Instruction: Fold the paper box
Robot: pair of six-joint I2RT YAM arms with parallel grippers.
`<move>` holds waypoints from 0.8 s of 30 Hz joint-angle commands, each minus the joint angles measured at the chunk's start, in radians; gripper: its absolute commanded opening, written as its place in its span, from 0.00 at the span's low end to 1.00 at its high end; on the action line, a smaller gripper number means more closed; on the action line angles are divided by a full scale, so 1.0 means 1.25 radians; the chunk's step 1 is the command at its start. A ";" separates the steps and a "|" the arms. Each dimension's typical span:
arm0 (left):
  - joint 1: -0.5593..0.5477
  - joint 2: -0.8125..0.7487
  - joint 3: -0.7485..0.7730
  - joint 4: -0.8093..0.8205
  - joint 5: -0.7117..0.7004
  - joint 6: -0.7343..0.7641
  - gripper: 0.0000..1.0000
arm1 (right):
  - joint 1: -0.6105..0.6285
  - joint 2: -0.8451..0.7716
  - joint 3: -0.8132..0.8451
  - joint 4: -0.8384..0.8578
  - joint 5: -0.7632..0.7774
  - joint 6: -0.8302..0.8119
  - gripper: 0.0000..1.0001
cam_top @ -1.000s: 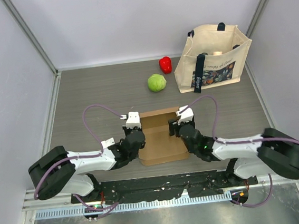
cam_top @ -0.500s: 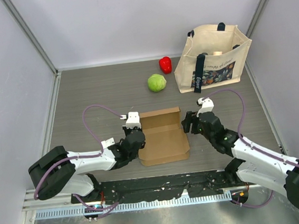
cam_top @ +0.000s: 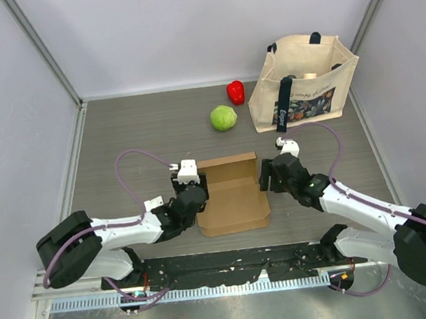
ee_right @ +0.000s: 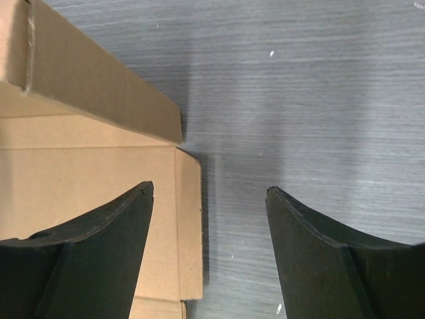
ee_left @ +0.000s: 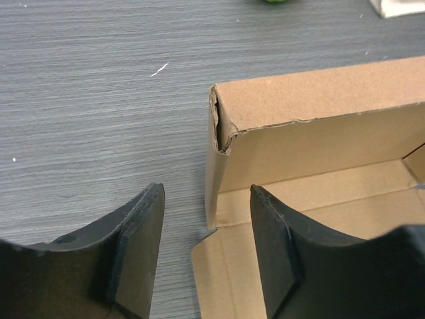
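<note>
The paper box [cam_top: 232, 199] sits low in the middle of the top view, on the table [cam_top: 120, 138] between my two arms, half formed; its back wall stands along the upper edge and the base lies open to the camera; the tote bag [cam_top: 304, 83] and the green cabbage [cam_top: 223, 118] are well apart toward the upper right and play no part. My left gripper [ee_left: 206, 191] is spread and holds nothing; in its wrist view the box's left wall [ee_left: 211, 179] stands in the gap between the fingers, nearer the one at the right of that view, with a dented corner just ahead. My right gripper [ee_right: 210, 189] is likewise spread and empty, hovering over the edge of the side flap [ee_right: 189, 219] at the left of its wrist view; that flap looks nearly flat, though I cannot tell whether it touches the table. I judge the step to be standing up the side walls. To do it well I would close the left fingers on the wall below the crushed corner, lightly, since corrugated board creases where it is pinched; that hold anchors the box against sliding; the right should slip one finger under the flap's free edge, swing it about its scored line rather than shove it sideways, and keep it square to the back wall so tabs meet slots.
</note>
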State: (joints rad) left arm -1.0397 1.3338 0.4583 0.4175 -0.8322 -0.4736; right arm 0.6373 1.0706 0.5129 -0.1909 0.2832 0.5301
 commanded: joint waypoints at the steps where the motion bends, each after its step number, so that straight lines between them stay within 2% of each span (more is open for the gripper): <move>1: -0.001 -0.062 0.014 -0.070 -0.017 -0.047 0.62 | -0.007 -0.035 0.039 -0.107 -0.053 0.063 0.74; 6: -0.001 -0.215 0.024 -0.242 -0.023 -0.130 0.78 | -0.009 -0.007 0.025 -0.158 -0.152 0.122 0.75; 8: -0.001 -0.280 0.015 -0.320 -0.003 -0.168 0.80 | -0.008 0.023 0.009 -0.154 -0.202 0.144 0.75; 10: -0.002 -0.378 0.000 -0.390 0.053 -0.192 0.79 | -0.009 0.041 -0.002 -0.142 -0.216 0.144 0.74; 12: -0.003 -0.441 -0.025 -0.406 0.119 -0.202 0.77 | -0.008 0.053 -0.009 -0.137 -0.209 0.145 0.72; 13: -0.003 -0.500 -0.030 -0.419 0.199 -0.199 0.75 | -0.008 0.052 -0.019 -0.128 -0.211 0.147 0.70; 15: -0.003 -0.548 -0.038 -0.432 0.264 -0.198 0.72 | -0.009 0.041 -0.033 -0.089 -0.216 0.155 0.69; 16: -0.003 -0.576 -0.043 -0.426 0.343 -0.193 0.72 | -0.009 0.038 -0.048 -0.074 -0.217 0.158 0.67; 20: -0.009 -0.537 -0.016 -0.392 0.546 -0.151 0.72 | -0.012 0.044 -0.069 -0.018 -0.208 0.160 0.64; 22: -0.039 -0.482 0.022 -0.390 0.578 -0.115 0.73 | -0.012 0.052 -0.081 0.017 -0.211 0.159 0.62; 24: -0.083 -0.390 0.071 -0.401 0.548 -0.070 0.73 | -0.015 0.054 -0.094 0.057 -0.209 0.166 0.60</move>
State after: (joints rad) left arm -1.0676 0.7025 0.4404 -0.0750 -0.2836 -0.6651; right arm 0.6262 1.1221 0.4381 -0.2226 0.0235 0.7151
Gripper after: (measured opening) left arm 0.729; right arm 0.617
